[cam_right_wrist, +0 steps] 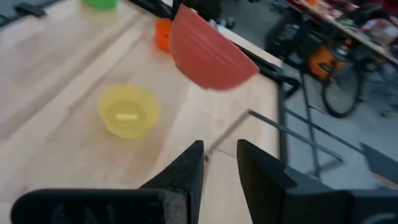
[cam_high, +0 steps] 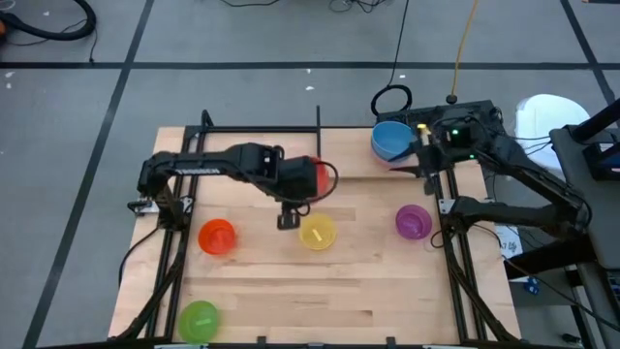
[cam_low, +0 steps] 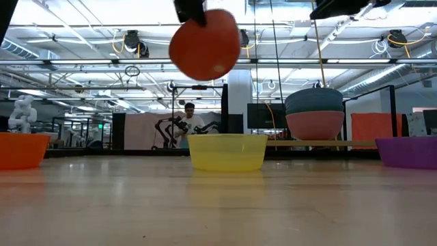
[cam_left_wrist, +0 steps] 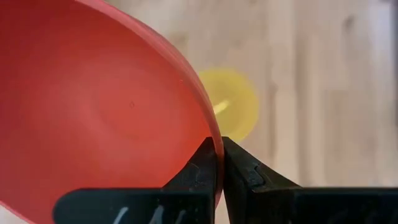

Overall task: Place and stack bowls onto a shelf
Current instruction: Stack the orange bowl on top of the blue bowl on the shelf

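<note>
My left end effector (cam_left_wrist: 221, 163) pinches the red bowl's (cam_high: 306, 174) rim, high above the counter (cam_high: 368, 281), clear of the yellow bowl (cam_high: 317, 233). My right end effector (cam_right_wrist: 219, 163) waits open, empty, near the stack (cam_high: 391, 141).

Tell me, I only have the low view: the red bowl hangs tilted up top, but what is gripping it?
Observer: The left end effector is shut on the red bowl, pinching its rim edge-on.
Operator: Where is it over the table?
Observer: In the high view it hangs just behind the yellow bowl, not above the shelf.
Operator: And the right arm?
Observer: Its right end effector is open and empty, by the blue bowl stack at the table's right rear.
</note>
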Tool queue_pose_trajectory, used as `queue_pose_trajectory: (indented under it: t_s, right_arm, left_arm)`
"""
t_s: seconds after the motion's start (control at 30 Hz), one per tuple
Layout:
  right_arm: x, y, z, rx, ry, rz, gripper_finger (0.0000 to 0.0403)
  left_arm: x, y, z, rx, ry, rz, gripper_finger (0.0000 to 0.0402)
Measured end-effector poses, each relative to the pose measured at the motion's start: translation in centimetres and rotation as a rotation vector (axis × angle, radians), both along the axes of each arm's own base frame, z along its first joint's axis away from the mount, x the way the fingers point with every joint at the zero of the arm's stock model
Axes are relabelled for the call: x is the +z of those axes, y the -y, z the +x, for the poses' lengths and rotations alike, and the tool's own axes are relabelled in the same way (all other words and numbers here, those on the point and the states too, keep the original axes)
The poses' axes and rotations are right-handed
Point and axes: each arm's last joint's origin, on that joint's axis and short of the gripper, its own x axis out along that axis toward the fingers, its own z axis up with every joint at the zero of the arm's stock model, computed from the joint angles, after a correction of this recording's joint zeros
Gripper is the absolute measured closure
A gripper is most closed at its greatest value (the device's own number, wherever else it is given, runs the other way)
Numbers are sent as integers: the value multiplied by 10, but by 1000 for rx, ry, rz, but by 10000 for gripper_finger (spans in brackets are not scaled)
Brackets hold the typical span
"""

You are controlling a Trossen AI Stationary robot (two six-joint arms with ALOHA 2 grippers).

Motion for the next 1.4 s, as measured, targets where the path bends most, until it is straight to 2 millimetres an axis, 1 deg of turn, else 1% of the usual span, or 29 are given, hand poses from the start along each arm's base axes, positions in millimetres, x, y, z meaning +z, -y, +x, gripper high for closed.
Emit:
queue_pose_trajectory:
  t_s: [0.1,0.27,0.4,0.47,0.53,0.67,0.83,1.17,1.4]
  right_arm:
    - [-4,1,19,36,-4,34,314]
    - [-16,-4,47,126,-53,48,314]
    - [-25,-8,68,198,-72,27,314]
    - [-27,-10,77,228,-56,5,314]
    - [-28,-12,84,251,-33,-16,314]
    - [-28,-16,96,283,10,-38,314]
    - [-38,-21,106,317,-32,-23,314]
    - [-55,-29,128,384,-62,-37,314]
    - [-64,-31,137,413,-84,-37,314]
  left_arm:
    - [-2,6,8,-13,40,-34,394]
    - [-6,12,14,-40,49,-61,394]
    - [-10,17,20,-79,57,-117,394]
    - [-13,18,20,-87,40,-134,394]
    - [-16,18,25,-97,47,-149,394]
    - [-23,20,30,-120,35,-176,394]
    - [-31,21,35,-146,14,-195,394]
    - [-32,22,37,-163,22,-212,394]
    - [-33,23,37,-162,18,-219,394]
